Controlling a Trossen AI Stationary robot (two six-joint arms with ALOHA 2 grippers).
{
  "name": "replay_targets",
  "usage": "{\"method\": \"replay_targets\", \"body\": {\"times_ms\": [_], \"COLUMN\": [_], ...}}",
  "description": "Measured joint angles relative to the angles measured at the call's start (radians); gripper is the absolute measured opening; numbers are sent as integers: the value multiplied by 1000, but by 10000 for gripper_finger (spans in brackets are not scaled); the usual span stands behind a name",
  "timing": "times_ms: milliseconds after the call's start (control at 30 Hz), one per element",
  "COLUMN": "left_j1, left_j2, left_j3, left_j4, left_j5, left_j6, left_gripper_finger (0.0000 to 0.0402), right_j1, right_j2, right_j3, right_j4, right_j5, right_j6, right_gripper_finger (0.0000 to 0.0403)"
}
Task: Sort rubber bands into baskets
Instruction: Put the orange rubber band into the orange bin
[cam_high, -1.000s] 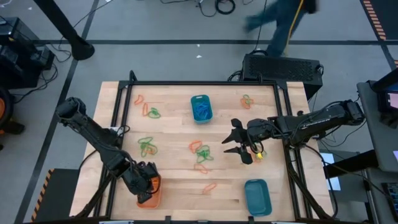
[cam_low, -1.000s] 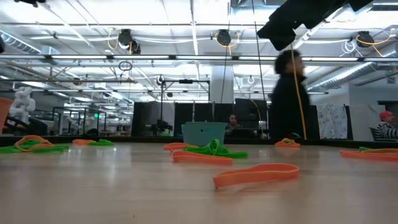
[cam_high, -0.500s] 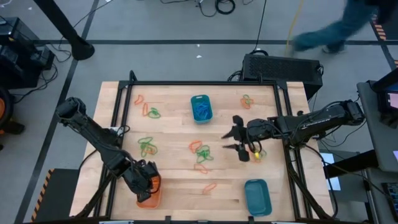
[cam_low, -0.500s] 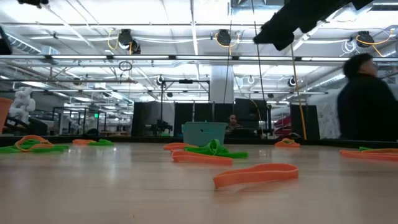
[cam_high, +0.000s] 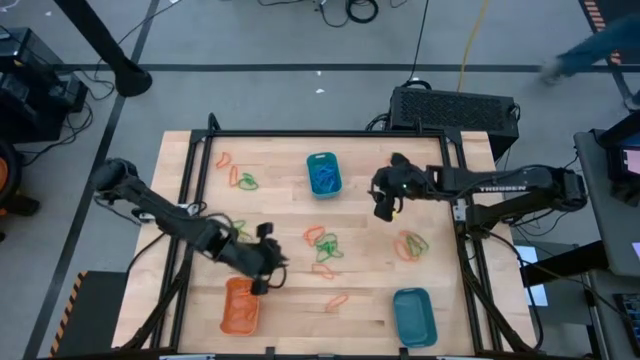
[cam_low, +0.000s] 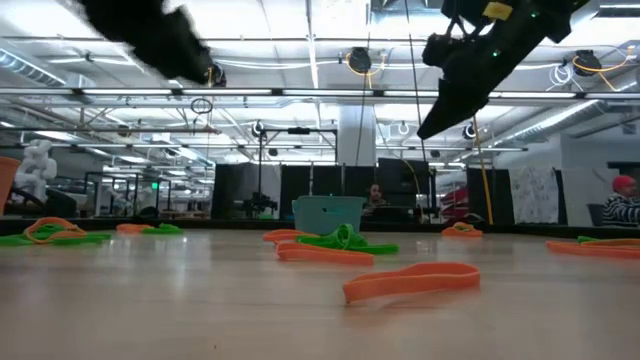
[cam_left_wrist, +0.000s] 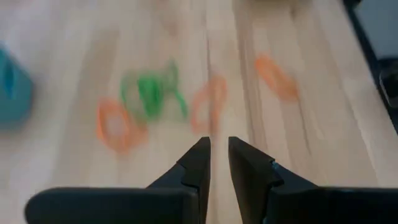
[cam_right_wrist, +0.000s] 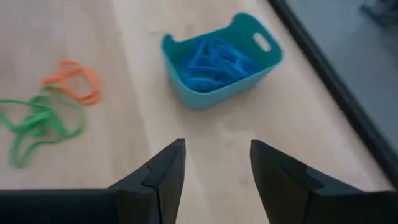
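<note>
Orange and green rubber bands lie in loose clusters on the wooden table; one cluster (cam_high: 322, 243) is at mid-table and another (cam_high: 410, 245) at the right. The far teal basket (cam_high: 323, 173) holds blue bands, the orange basket (cam_high: 240, 305) stands near left, and a second teal basket (cam_high: 413, 315) near right. My left gripper (cam_high: 272, 266) hovers between the orange basket and the middle cluster, its fingers (cam_left_wrist: 200, 155) a narrow gap apart with nothing between them. My right gripper (cam_high: 383, 200) hangs part open and holds nothing, right of the far teal basket (cam_right_wrist: 217, 59).
More bands lie at the far left (cam_high: 240, 180), far right (cam_high: 397, 163), left (cam_high: 237, 232) and near the front edge (cam_high: 338, 300). A black frame (cam_high: 330, 133) borders the table. A dark box (cam_high: 455, 108) sits behind the far edge. A person is at the room's far right.
My left gripper has swung from over the orange basket toward the table's middle and rolled as it went. My right gripper has gone from the right-hand band cluster toward the far edge, still open. A person has walked rightward behind the table.
</note>
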Motion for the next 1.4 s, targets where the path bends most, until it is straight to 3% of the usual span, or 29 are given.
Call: {"method": "replay_targets", "body": {"times_ms": [133, 267, 400, 600, 733, 1400], "left_j1": [74, 150, 199, 290, 346, 397], "left_j2": [74, 136, 193, 273, 326, 411], "left_j3": [0, 0, 0, 0, 1, 2], "left_j4": [100, 108, 148, 171, 230, 298], "left_j5": [-10, -27, 51, 72, 172, 248], "left_j6": [149, 160, 215, 312, 338, 304], "left_gripper_finger": [64, 64, 64, 64, 64, 64], "right_j1": [-14, -6, 5, 30, 48, 67], "right_j2": [13, 27, 44, 66, 93, 141], "right_j3": [0, 0, 0, 0, 1, 0], "right_j4": [-1, 12, 29, 35, 36, 36], "right_j5": [-44, -45, -44, -41, -41, -38], "right_j6": [9, 14, 15, 24, 34, 7], "right_gripper_finger": [173, 173, 173, 173, 173, 173]}}
